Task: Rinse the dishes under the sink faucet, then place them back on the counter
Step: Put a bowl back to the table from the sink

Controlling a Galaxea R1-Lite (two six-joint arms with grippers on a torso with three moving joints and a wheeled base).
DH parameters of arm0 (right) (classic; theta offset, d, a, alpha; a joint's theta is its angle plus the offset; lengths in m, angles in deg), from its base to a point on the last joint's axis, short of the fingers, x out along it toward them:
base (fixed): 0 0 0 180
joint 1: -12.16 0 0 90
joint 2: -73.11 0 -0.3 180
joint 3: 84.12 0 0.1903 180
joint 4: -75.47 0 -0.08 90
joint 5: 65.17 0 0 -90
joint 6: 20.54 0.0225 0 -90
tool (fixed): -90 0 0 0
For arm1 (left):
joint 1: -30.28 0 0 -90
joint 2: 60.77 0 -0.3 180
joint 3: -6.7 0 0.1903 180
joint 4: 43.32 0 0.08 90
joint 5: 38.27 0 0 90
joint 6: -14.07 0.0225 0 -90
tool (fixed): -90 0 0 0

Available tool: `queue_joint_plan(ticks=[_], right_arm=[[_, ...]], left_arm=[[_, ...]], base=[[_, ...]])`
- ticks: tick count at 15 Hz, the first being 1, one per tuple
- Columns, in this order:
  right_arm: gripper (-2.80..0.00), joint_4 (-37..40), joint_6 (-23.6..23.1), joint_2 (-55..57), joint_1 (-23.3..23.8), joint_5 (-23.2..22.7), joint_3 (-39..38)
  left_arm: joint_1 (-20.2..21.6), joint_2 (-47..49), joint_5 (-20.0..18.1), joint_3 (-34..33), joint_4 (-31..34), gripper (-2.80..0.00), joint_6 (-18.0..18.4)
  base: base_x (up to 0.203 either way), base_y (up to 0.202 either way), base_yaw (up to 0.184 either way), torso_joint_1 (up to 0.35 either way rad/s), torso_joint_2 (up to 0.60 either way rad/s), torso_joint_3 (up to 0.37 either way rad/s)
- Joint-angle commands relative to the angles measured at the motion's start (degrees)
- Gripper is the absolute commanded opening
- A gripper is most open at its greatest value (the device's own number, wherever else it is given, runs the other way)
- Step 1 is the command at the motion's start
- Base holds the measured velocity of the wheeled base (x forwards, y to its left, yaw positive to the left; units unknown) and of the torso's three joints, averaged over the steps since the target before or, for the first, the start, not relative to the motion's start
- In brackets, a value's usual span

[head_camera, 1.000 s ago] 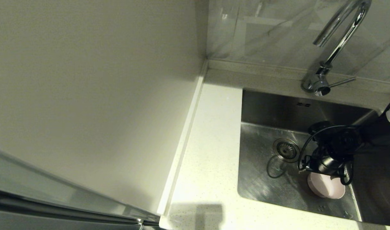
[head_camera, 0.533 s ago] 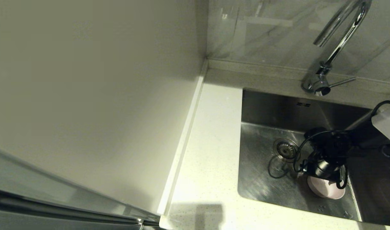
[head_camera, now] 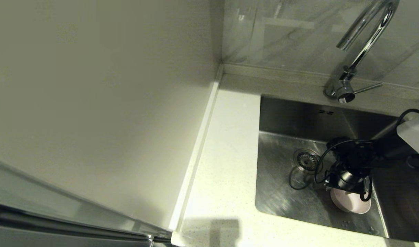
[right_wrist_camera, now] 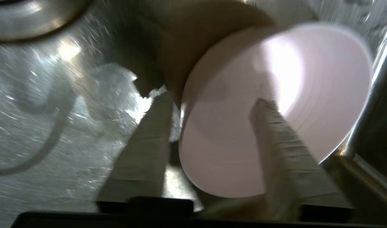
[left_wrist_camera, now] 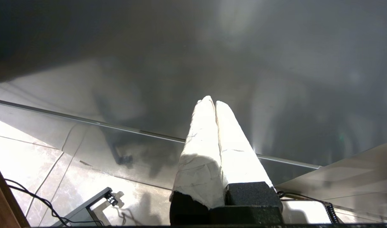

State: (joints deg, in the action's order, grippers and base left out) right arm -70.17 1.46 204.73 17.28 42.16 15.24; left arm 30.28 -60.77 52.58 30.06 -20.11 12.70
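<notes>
A pale pink bowl [head_camera: 353, 203] lies on the floor of the steel sink [head_camera: 281, 195], by its right wall. My right gripper [head_camera: 347, 181] hangs low over the bowl's far-left edge. In the right wrist view that gripper [right_wrist_camera: 211, 98] is open and straddles the bowl's [right_wrist_camera: 237, 139] rim, one finger [right_wrist_camera: 149, 148] outside it and the other [right_wrist_camera: 275, 136] over the inside. The chrome faucet [head_camera: 365, 41] stands behind the sink and no water shows. The blue and whitish-green bowls are out of view. My left gripper [left_wrist_camera: 211, 102] is shut on nothing, parked away from the sink.
The drain strainer [head_camera: 307, 160] lies left of my right gripper, with a cable loop hanging beside it. The faucet's lever [head_camera: 368, 88] points right. A strip of speckled counter [head_camera: 226, 161] runs left of the sink, bounded by a beige wall panel [head_camera: 99, 103].
My right gripper has shifted a little left and lower over the pink bowl's edge. The bowl itself has stayed in place.
</notes>
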Motion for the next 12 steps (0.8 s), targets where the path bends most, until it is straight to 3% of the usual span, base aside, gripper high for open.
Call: queue_joint_plan(ticks=[1, 8, 12], right_arm=[[-2.80, 0.08, 0.07, -0.31, -0.02, 0.07, 0.48], [-2.80, 0.73, 0.08, -3.75, -0.41, 0.07, 0.47], [-2.80, 3.51, 0.11, -10.81, -3.32, 0.07, 0.56]], left_arm=[[0.00, -0.18, 0.02, 0.00, -0.02, -2.80, -0.04], [-0.02, -0.26, 0.02, 0.00, -0.02, -2.80, 0.01], [0.00, -0.18, 0.02, 0.00, -0.02, -2.80, -0.04]], base=[[0.000, 0.000, 0.000, 0.000, 0.00, 0.000], [0.000, 0.000, 0.000, 0.000, 0.00, 0.000], [0.000, 0.000, 0.000, 0.000, 0.00, 0.000]])
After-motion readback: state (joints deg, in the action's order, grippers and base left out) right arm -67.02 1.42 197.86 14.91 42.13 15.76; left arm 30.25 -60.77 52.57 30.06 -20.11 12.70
